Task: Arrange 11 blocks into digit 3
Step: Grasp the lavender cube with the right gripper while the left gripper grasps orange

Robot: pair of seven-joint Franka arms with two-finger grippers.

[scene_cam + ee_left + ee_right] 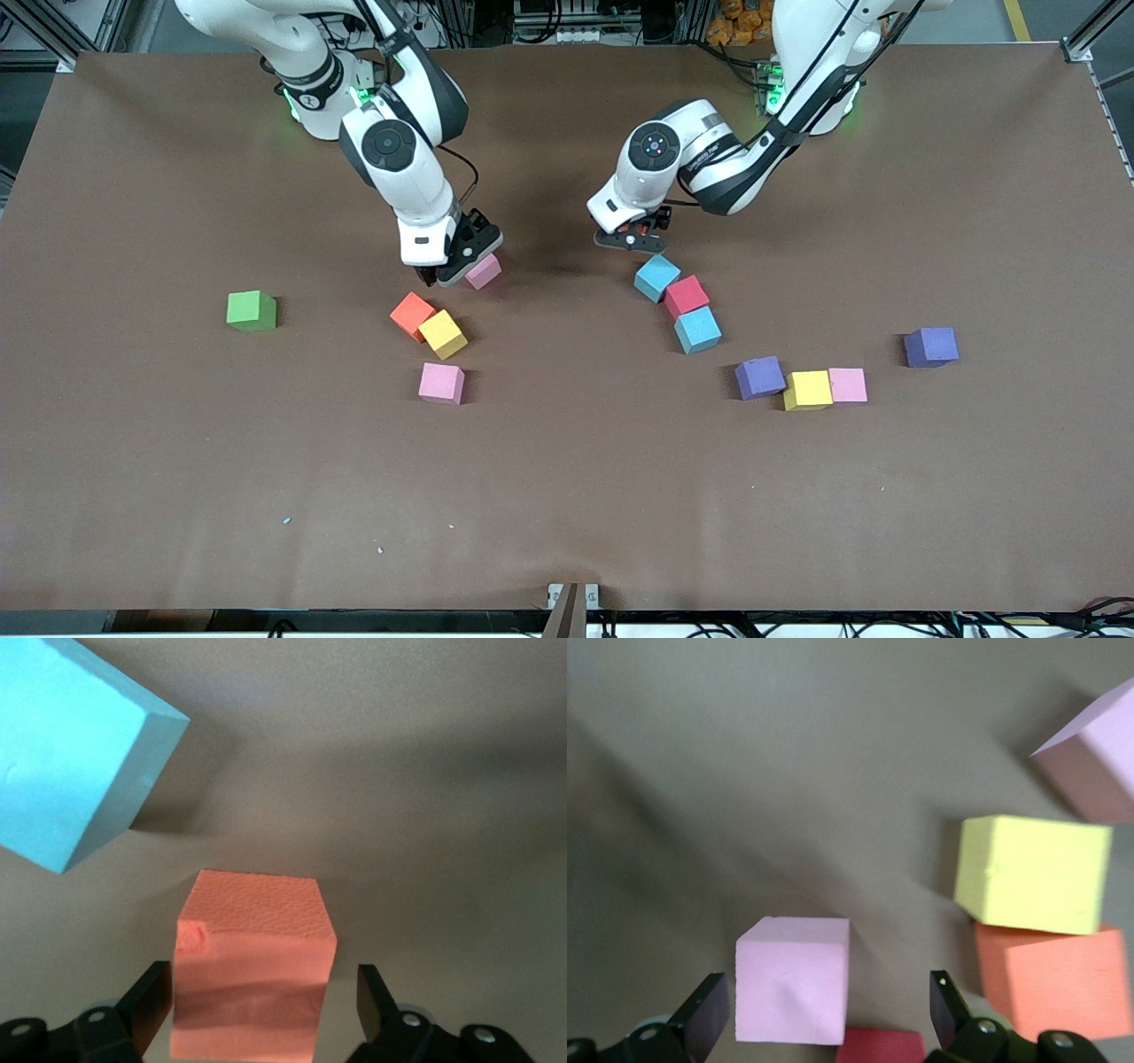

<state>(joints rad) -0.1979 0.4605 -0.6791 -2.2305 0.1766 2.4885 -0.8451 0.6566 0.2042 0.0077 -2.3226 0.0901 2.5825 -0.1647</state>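
Observation:
My left gripper [631, 241] is low over the table, open, its fingers [158, 992] on either side of a salmon-orange block [252, 930] that the hand hides in the front view. Beside it lies a light blue block [656, 276], in a row with a dark red block [686, 296] and another light blue one [697, 329]. My right gripper [452, 268] is open well above a pink block [793, 979], with a red block [881, 1047] just by it. Orange [412, 315], yellow [442, 334] and pink [441, 383] blocks lie nearer the front camera. No digit 3 shows.
A purple block [760, 377], a yellow one [807, 390] and a pink one [848, 385] form a row toward the left arm's end, with a lone purple block [931, 346] further along. A green cube [252, 311] sits alone toward the right arm's end.

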